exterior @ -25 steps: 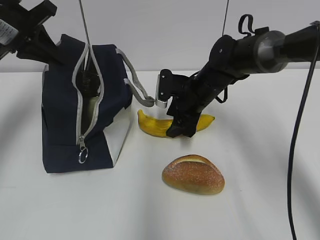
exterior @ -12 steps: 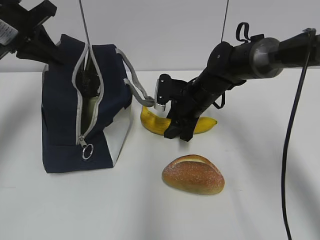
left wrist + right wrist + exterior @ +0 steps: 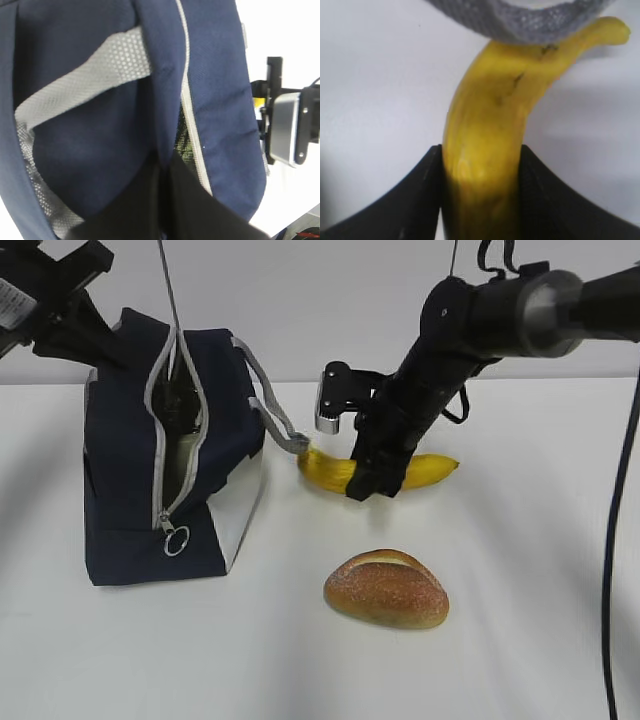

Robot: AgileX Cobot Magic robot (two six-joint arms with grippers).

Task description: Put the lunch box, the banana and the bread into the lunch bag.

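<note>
The navy lunch bag point(image 3: 120, 470) stands at the left with its grey zipper open. A bit of green point(image 3: 184, 145) shows in the opening; the lunch box is otherwise hidden. My left gripper point(image 3: 162, 165) is shut on a fold of the bag's fabric point(image 3: 215, 75) at its top rear. My right gripper point(image 3: 372, 475) is shut on the banana point(image 3: 430, 470), holding it by its middle beside the bag. In the right wrist view the banana point(image 3: 490, 130) sits between both fingers point(image 3: 425, 200). The bread point(image 3: 386, 589) lies on the table in front.
A grey strap handle point(image 3: 262, 390) hangs off the bag's right side and touches the banana's left tip; it crosses the top of the right wrist view point(image 3: 540, 20). The zipper's ring pull point(image 3: 176, 541) hangs low at the bag's front. The white table point(image 3: 520, 570) lies all around.
My right gripper has closed on the banana and moved it a little to the right. The bag, the bread and my left arm have not moved.
</note>
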